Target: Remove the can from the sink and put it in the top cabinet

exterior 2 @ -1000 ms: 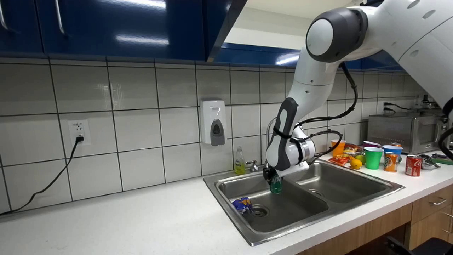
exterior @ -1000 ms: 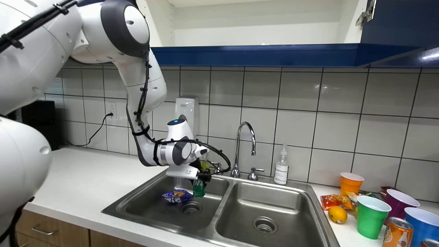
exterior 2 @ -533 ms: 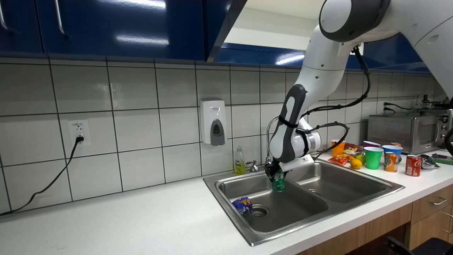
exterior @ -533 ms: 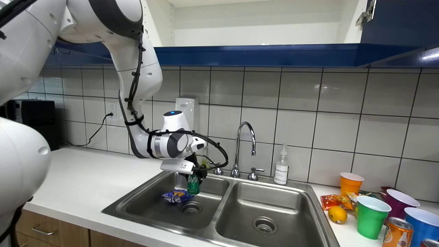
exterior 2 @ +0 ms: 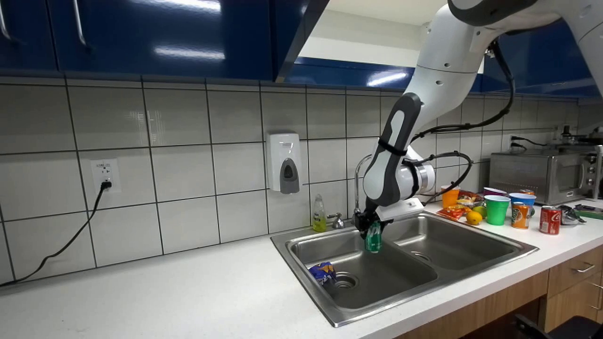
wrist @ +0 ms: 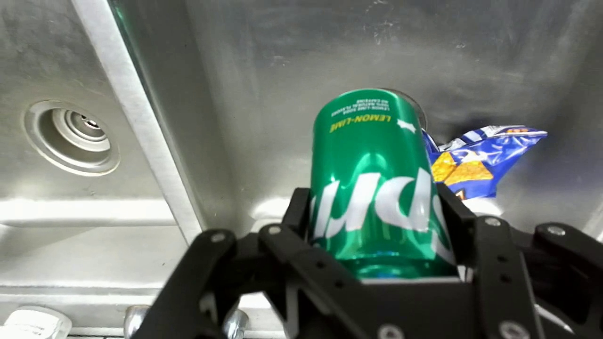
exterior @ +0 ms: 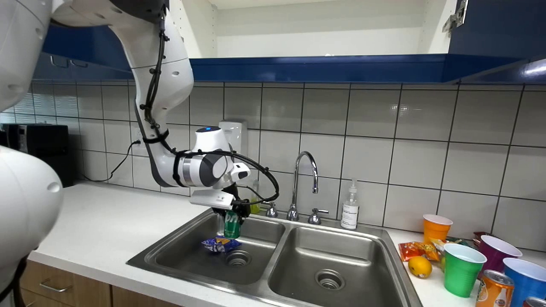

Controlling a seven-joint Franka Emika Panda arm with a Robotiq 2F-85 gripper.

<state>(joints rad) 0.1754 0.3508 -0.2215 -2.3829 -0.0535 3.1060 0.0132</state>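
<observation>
1. Your gripper point(wrist: 374, 212) is clamped on the can point(exterior: 232, 225), its fingers point(wrist: 297, 207) pressing on both sides and standing apart by only the can's width.
2. You have the green can roughly upright, hanging over the left basin point(exterior: 192, 268) of the sink point(exterior: 275, 261); how high its base stands above the basin floor, you cannot tell.
3. Above the sink you see the top cabinet point(exterior: 318, 25), white inside, its dark blue door point(exterior: 490, 34) swung out at the right. The can is well below it.
4. In the left basin, a blue snack bag point(wrist: 476, 160) lies just beside the drain point(exterior: 238, 258). You see a second drain point(exterior: 329, 279) in the right basin point(exterior: 362, 273).
5. At the far rim the faucet point(exterior: 293, 213) rises near the middle, with a pump bottle point(exterior: 350, 215) to its right and a yellow-green bottle point(exterior 2: 319, 221) to its left.
6. On the counter point(exterior: 435, 292) right of the sink, you have an orange cup point(exterior: 436, 230), a green cup point(exterior: 462, 273), a purple cup point(exterior: 495, 251), a blue cup point(exterior: 529, 277), an orange can point(exterior: 495, 290), a red can point(exterior 2: 550, 220), a yellow fruit point(exterior: 420, 267) and an orange-red packet point(exterior: 413, 250).
7. A white dispenser point(exterior 2: 284, 162) hangs on the tiled wall point(exterior 2: 118, 125), left of the faucet. In an exterior view, an oven point(exterior 2: 523, 176) stands at the far right.
</observation>
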